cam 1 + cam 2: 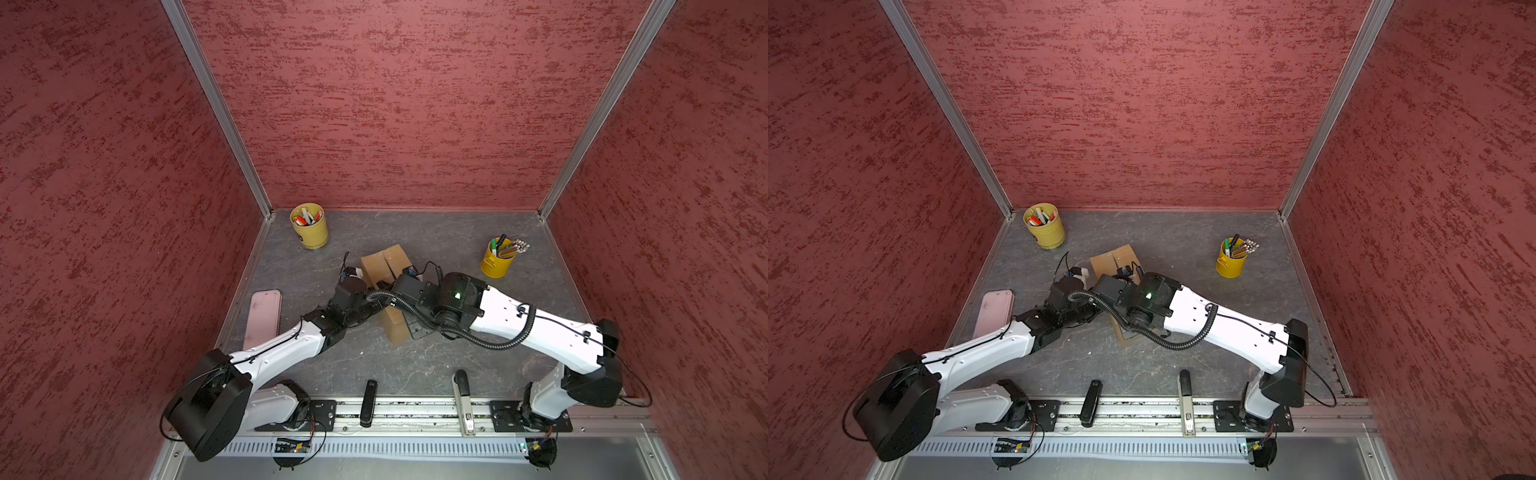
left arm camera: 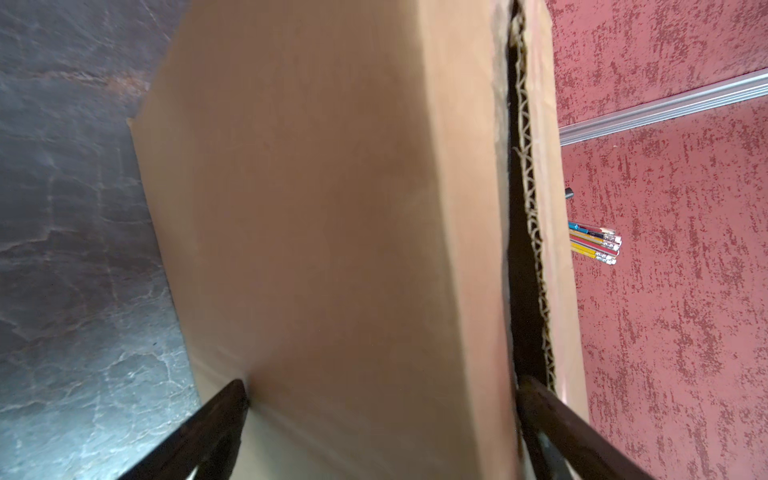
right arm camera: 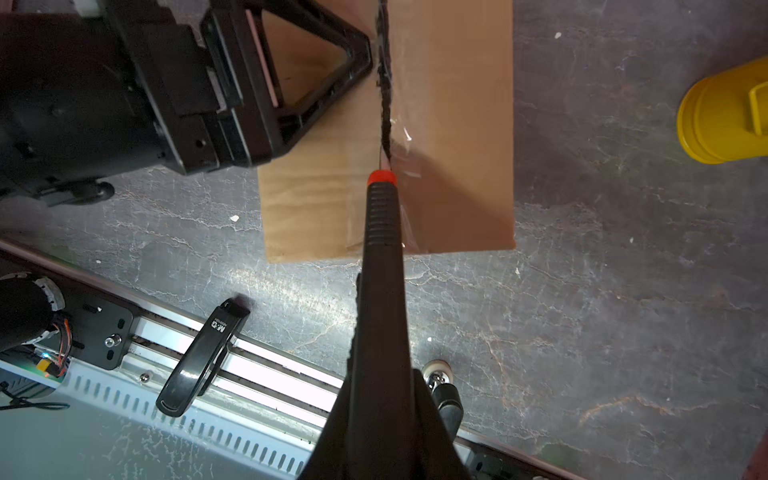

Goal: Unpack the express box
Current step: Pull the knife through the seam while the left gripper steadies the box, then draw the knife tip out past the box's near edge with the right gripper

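**Knifework on the plain brown corrugated cardboard express box (image 1: 384,266)**

From my remote desk I see the express box lying at the centre of the grey marbled tabletop (image 1: 436,365), in the middle of both top views. Most of it is hidden beneath the two wrists, so only its far end and a near corner show.

The left gripper (image 2: 382,395) reaches in from the lower left of the frame with its jaws spread as wide as they go, straddling one long half of the box. In the left wrist view one fingertip (image 2: 228,403) touches the side wall low down by the tabletop, and the other sits at the top seam (image 3: 384,104). I cannot tell whether it presses or merely rests.

The right gripper (image 3: 382,419) comes from the lower right, clamped tight on a black ribbed-handled utility knife with an orange nose (image 3: 380,232). In the right wrist view the nose sits on the seam. Beyond it, away from the handle, the seam gapes as a dark slit. Around the nose, wrinkled clear tape (image 3: 409,166) clings to the flaps.

A yellow pen cup of markers (image 1: 309,226) stands at the table's upper left, and a yellow pen cup of pencils (image 1: 496,259) at its right, both well apart from the box. A flat pink case (image 1: 262,318) lies along the left edge.
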Controlling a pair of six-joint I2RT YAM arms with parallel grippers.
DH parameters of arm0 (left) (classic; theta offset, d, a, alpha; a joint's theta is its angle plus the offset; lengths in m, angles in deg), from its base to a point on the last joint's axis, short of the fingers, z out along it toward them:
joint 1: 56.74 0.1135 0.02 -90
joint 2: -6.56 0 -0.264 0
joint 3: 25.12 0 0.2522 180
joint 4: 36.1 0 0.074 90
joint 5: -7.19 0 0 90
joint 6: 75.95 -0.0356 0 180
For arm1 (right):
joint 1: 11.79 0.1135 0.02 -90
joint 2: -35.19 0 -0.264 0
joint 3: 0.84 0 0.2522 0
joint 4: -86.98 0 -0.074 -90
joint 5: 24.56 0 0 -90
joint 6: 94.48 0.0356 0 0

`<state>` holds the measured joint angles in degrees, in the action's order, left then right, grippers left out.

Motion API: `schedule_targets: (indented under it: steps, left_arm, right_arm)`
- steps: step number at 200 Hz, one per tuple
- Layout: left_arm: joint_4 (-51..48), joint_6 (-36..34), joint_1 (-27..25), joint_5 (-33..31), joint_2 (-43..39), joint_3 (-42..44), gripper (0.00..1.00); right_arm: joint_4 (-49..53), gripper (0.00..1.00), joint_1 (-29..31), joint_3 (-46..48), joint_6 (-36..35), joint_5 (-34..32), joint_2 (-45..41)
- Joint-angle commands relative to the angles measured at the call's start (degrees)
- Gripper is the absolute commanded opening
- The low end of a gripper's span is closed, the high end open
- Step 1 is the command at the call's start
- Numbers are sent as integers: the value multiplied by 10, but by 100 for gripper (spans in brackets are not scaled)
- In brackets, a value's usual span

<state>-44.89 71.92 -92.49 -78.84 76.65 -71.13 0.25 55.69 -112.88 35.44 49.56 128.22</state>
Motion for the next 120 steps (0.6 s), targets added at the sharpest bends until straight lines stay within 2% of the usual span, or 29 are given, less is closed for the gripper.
schedule_targets:
  steps: [1,120]
  left_arm:
    - [-36,4,1,-33,19,0,100]
    - [-27,5,2,-52,44,-13,100]
  right_arm:
    - [37,0,17,-26,21,-1,5]
    - [76,0,53,-33,72,-11,-1]
